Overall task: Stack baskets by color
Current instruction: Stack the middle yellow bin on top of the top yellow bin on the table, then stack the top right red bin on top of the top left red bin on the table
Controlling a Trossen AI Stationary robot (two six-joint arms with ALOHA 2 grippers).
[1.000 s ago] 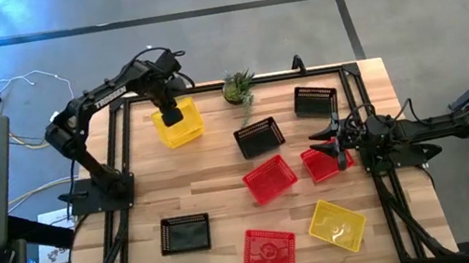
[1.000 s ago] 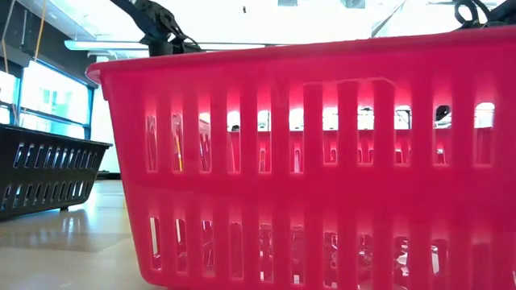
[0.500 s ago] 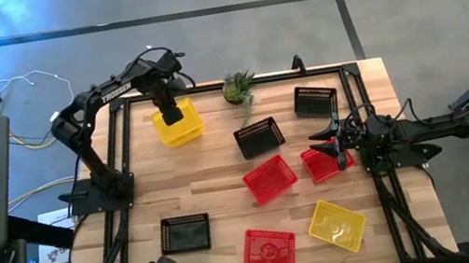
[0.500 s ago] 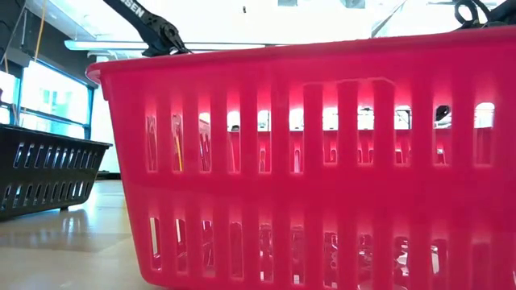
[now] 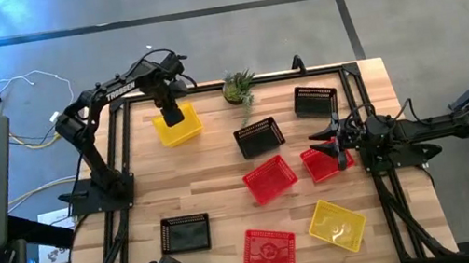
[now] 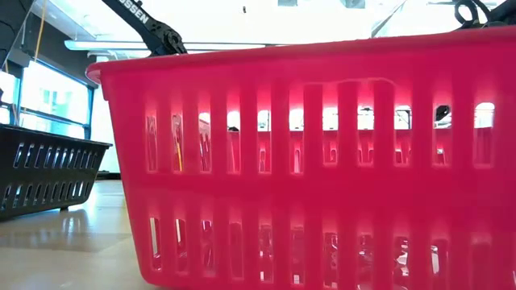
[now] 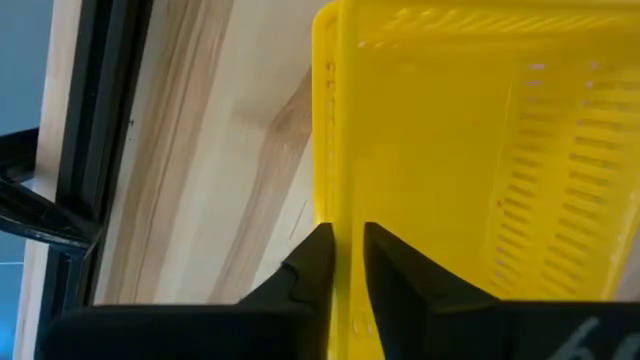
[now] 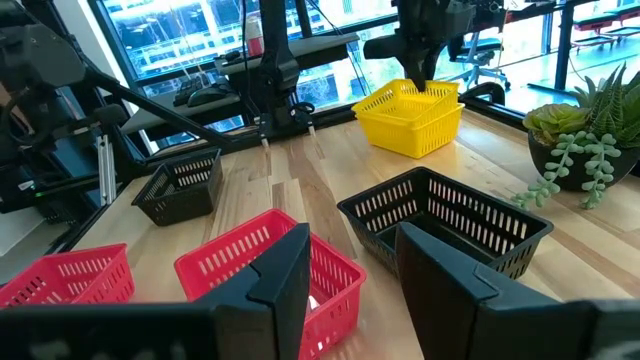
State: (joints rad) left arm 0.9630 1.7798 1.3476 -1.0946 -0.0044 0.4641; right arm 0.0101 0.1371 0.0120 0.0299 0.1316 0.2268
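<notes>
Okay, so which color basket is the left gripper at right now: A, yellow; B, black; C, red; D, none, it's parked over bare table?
A: the left gripper straddles the rim of the yellow basket near the table's far-left corner, one finger on each side of the wall.

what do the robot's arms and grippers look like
Both arms are dark, slim and jointed, with thin black cables looping off them. The left arm carries white TROSSEN lettering along one link. Each gripper, left and right, ends in two flat, blocky black jaws.
</notes>
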